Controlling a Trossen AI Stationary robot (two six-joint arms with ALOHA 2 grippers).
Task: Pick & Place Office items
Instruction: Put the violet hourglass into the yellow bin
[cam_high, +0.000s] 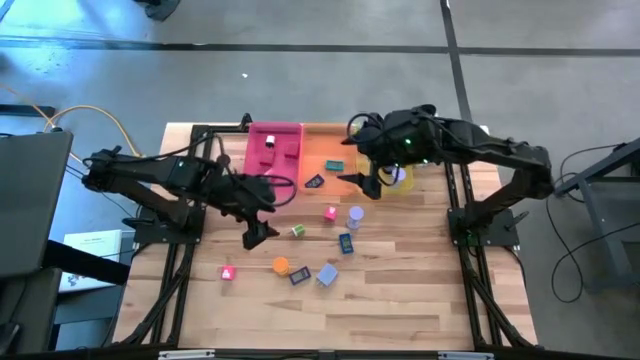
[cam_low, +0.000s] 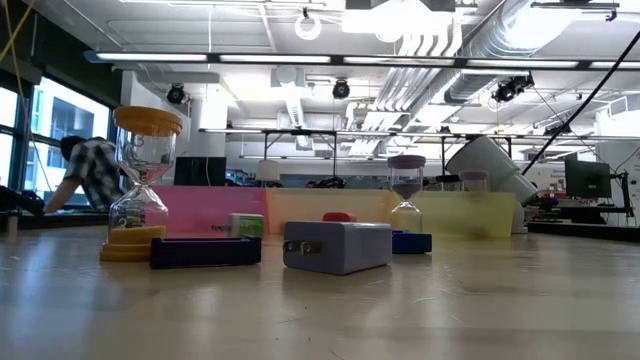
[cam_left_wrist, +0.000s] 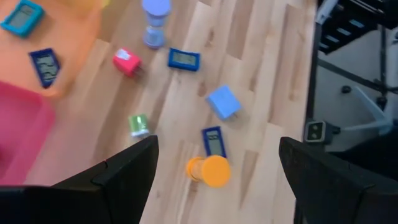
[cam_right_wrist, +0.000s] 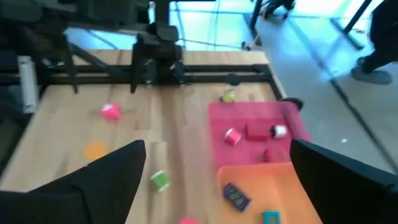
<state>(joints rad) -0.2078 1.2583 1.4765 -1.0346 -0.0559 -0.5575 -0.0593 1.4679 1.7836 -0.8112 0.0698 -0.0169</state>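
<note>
A: Office items, location?

B: Scattered mid-tabletop (cam_high: 400, 310) between the arms. Loose on the wood: pink block (cam_high: 330, 213), lavender hourglass (cam_high: 355, 215), green block (cam_high: 297, 231), blue timer (cam_high: 346, 243), orange hourglass (cam_high: 281, 265) standing upright, second pink block (cam_high: 228, 272) well apart toward the left, dark timer (cam_high: 299, 277), pale blue block (cam_high: 327, 275) just beside it.

A: Items in trays?

B: Pink tray (cam_high: 284, 133): small pieces, too small to tell apart from above; the right wrist view shows a red block (cam_right_wrist: 255, 130) and two small rolls there. Orange tray (cam_high: 320, 140): teal timer (cam_high: 334, 166), plus a dark blue timer (cam_high: 314, 182) at its near edge. Yellow tray (cam_high: 405, 184): mostly hidden under the right arm.

A: Left gripper?

B: Left gripper (cam_high: 256, 236), hovering over bare wood just left of the green block, fingers (cam_left_wrist: 127, 171) spread wide, nothing between them.

A: Right gripper?

B: Right gripper (cam_high: 368, 186), above the orange and yellow trays' near edge, fingers (cam_right_wrist: 102, 180) apart, holding nothing.
</note>
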